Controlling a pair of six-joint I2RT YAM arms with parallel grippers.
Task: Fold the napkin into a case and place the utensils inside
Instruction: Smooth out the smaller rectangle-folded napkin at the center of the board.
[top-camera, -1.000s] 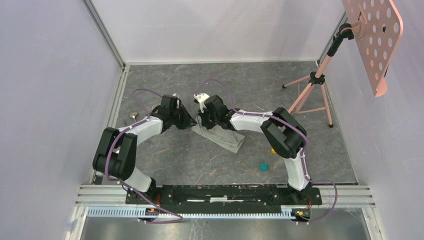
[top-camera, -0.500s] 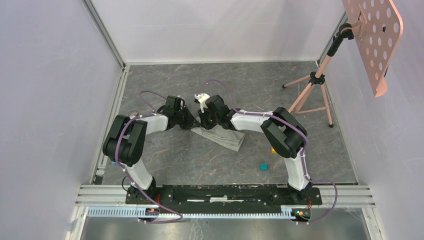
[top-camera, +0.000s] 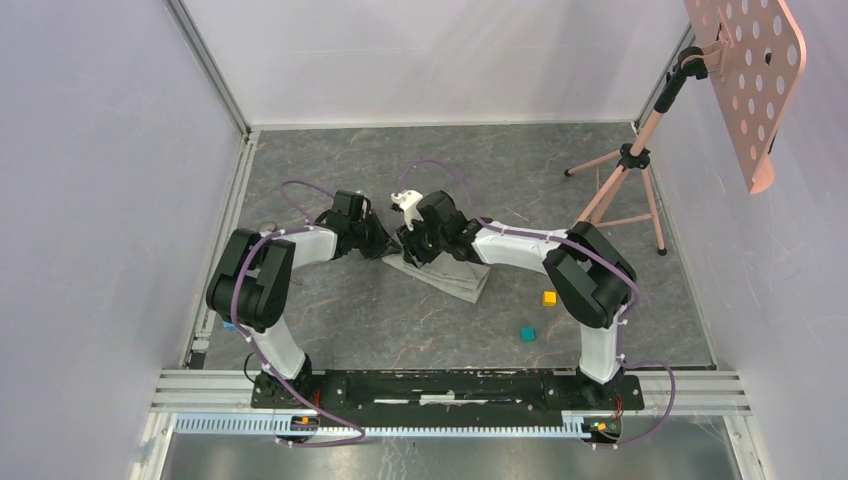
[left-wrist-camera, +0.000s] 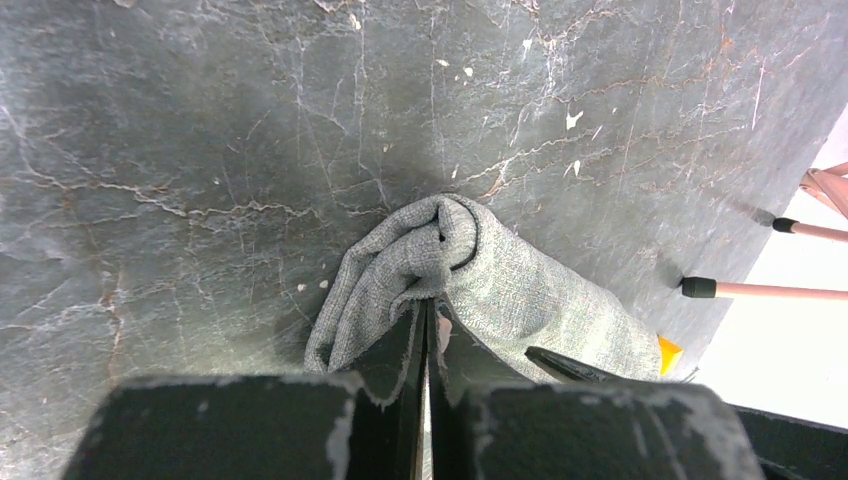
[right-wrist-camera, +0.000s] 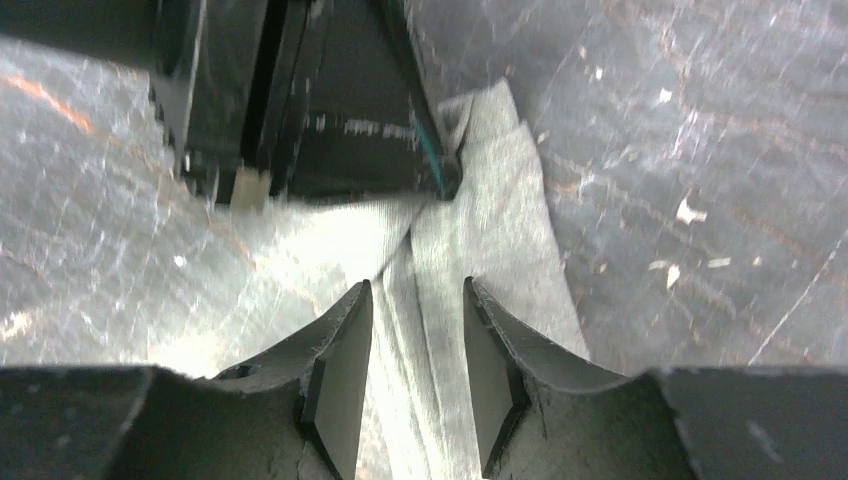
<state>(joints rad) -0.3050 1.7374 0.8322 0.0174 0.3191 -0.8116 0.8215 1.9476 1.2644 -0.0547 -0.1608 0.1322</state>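
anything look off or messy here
The napkin is bunched into a rumpled roll lying askew, not a flat case; the left gripper pinches its end. A yellow cube and a teal cube sit loose on the table to its right.

We are seeing a yellow cube (top-camera: 549, 298) sitting on the grey marbled tabletop (top-camera: 330, 170), with a teal cube (top-camera: 526, 334) lying near it, closer to the near edge. A pink tripod (top-camera: 628, 170) is standing at the far right corner, carrying a perforated pink board (top-camera: 745, 70).
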